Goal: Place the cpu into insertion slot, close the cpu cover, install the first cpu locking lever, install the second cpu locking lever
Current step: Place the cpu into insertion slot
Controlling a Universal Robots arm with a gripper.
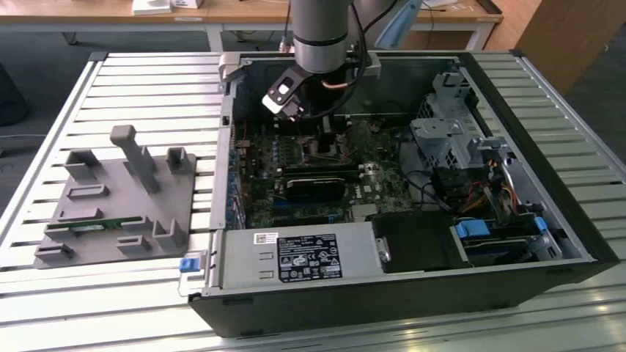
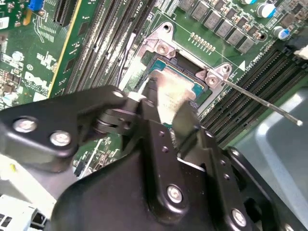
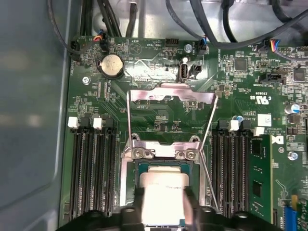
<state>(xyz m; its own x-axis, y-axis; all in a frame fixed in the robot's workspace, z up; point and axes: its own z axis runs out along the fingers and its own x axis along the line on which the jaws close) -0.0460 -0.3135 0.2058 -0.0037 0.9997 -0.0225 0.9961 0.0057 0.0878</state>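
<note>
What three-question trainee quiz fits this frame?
1. True or false: the cpu cover lies closed over the insertion slot.
2. The gripper is open over: A) a screwdriver, B) the cpu, C) a cooling fan.
3. Fill in: in the exterior view, the grey fixture sits to the computer case's ___.

Key: 1 false, the cover is swung open, off the slot. 2 B. 3 left (the exterior view's left).

cpu (image 3: 163,190): is sitting over the insertion slot (image 3: 140,168), between the fingers of the gripper (image 3: 164,207).
cpu cover (image 3: 171,91): is standing swung open, adjoining one edge of the slot.
computer case (image 1: 293,257): is resting on the slatted table (image 1: 146,88), with the fixture (image 1: 108,213) lying at the exterior view's left of it.
</note>
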